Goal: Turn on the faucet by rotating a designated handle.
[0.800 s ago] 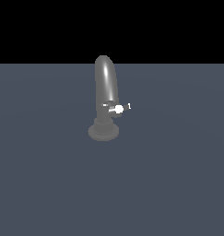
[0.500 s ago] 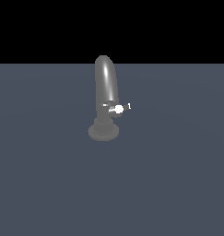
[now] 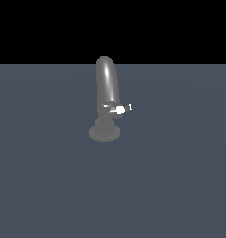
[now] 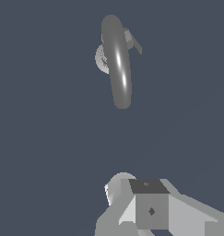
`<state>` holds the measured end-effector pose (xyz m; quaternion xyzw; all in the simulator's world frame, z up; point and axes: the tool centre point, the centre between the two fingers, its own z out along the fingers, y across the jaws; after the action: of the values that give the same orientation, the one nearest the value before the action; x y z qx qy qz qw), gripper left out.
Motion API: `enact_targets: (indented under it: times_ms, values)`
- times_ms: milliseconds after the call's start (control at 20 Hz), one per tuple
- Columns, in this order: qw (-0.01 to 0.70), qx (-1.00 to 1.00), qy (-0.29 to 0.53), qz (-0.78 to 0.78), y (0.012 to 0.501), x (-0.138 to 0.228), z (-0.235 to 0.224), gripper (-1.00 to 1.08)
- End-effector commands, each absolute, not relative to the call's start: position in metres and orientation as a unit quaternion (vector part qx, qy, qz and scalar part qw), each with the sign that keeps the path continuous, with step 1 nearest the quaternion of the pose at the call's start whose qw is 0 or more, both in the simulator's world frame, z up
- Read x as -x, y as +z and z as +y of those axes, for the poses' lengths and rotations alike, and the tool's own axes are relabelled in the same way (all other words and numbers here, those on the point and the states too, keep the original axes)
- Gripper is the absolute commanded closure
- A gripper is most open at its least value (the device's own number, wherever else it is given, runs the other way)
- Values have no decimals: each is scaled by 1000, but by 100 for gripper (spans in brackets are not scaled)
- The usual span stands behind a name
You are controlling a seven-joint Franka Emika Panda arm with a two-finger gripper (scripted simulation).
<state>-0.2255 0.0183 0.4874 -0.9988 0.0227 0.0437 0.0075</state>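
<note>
The faucet (image 3: 106, 88) is a shiny grey tube curved over at its top, standing on a round flanged base (image 3: 104, 133) on the grey floor. The handle (image 3: 119, 109) is a short lever with a white tip, projecting from the lower stem toward the exterior view's right. The wrist view looks down on the faucet (image 4: 119, 64), with the handle (image 4: 134, 42) showing as a small grey lever beside the stem. My gripper (image 4: 133, 188) shows only in the wrist view, well apart from the faucet and touching nothing. Only grey finger parts show, so I cannot tell how the jaws stand. The arm is out of the exterior view.
A flat dark grey-blue floor (image 3: 179, 186) stretches around the faucet on every side. A black background fills the upper part of the exterior view.
</note>
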Motion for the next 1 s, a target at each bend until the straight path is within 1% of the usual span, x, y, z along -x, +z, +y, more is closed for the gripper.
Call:
enact_targets:
  times_ms: [0,950]
  values:
    - [12,998,58,34,487,217,21,108]
    - [61,963,209,158,469,124,32,108]
